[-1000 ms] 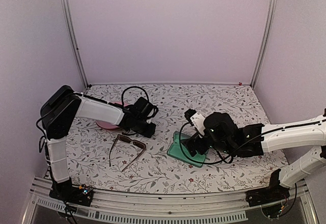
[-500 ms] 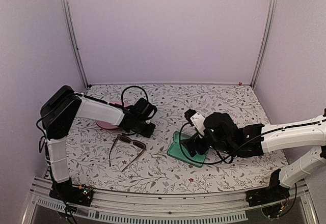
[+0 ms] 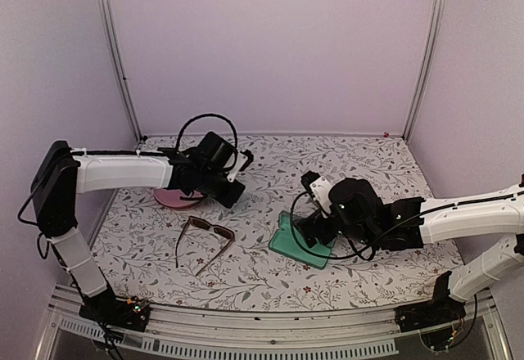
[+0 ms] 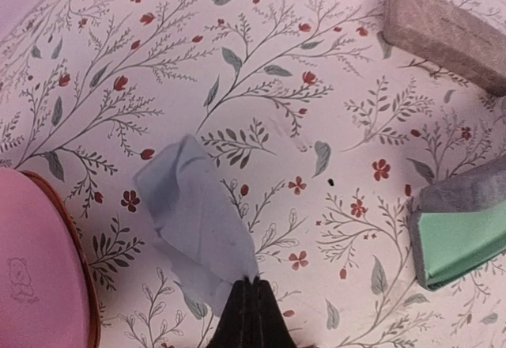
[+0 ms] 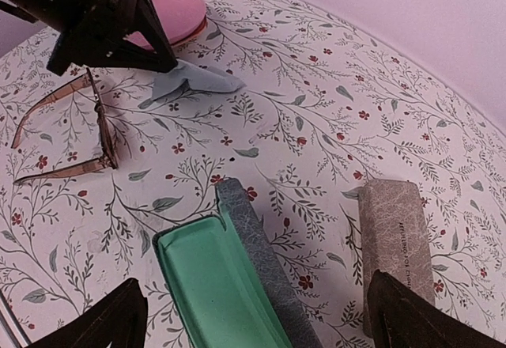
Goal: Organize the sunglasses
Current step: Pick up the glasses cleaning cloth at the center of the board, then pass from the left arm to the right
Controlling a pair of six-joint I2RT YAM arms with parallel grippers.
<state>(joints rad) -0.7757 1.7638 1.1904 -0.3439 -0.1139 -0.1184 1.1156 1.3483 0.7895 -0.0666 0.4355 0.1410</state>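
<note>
One pair of sunglasses [image 3: 205, 238], thin dark frame with reddish-brown lenses, lies unfolded on the floral table; the right wrist view has the sunglasses [image 5: 88, 129] at the left. My left gripper [image 3: 232, 194] hovers behind them. In the left wrist view the left gripper [image 4: 253, 281] is shut on a corner of a pale blue cloth [image 4: 192, 220], which hangs above the table. My right gripper [image 5: 261, 320] stands open over the open blue-grey case [image 5: 225, 285] with its green lining, nothing between its fingers [image 5: 101, 324].
A pink round dish [image 3: 169, 199] sits behind and left of the sunglasses. A closed grey-brown case [image 5: 395, 237] lies right of the open case [image 3: 296, 245]. Metal posts and pale walls close in the table's back and sides.
The left gripper closed on the cloth and rose a little toward the back, its arm swinging left. The right arm barely shifted.
</note>
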